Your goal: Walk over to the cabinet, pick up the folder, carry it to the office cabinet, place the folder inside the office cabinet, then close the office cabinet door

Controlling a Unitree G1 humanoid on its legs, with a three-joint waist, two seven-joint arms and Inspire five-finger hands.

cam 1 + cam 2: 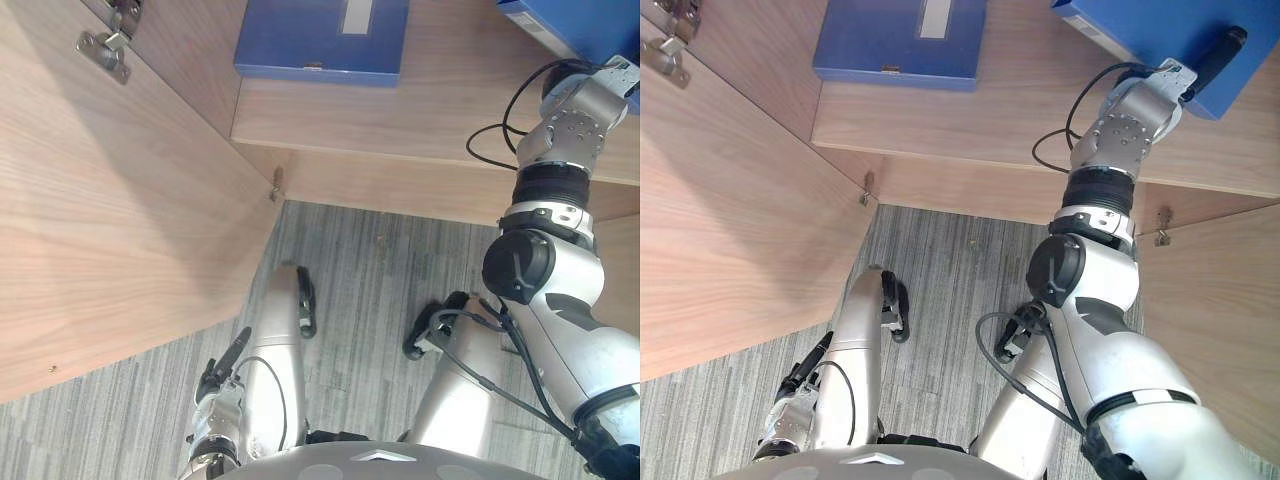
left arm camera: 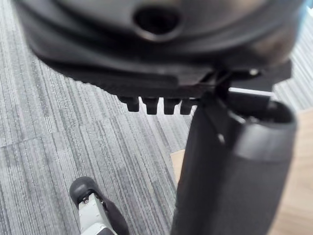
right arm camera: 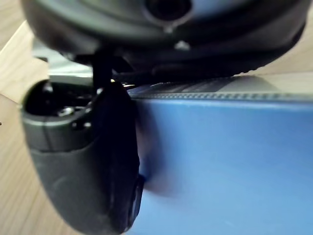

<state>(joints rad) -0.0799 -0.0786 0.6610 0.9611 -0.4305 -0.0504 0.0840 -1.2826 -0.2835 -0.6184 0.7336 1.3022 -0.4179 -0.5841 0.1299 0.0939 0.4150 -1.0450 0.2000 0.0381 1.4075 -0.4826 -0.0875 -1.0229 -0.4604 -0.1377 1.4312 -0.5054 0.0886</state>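
Note:
A blue folder (image 1: 1130, 28) hangs over the cabinet's wooden shelf (image 1: 430, 110) at the far right. My right hand (image 1: 1205, 62) is raised to it, shut on its corner. The thumb (image 3: 83, 161) lies on the blue cover (image 3: 230, 161), and the fingers are hidden beneath. A second blue folder (image 1: 320, 38) with a white label lies flat on the shelf further left. Low at my side, over the carpet, my left hand (image 1: 228, 362) hangs with relaxed fingers and holds nothing.
The cabinet's left door (image 1: 110, 200) stands swung open, with metal hinges (image 1: 105, 50) at its top. A second wooden door (image 1: 1220, 320) stands open on the right. Grey striped carpet (image 1: 370, 270) lies below the shelf.

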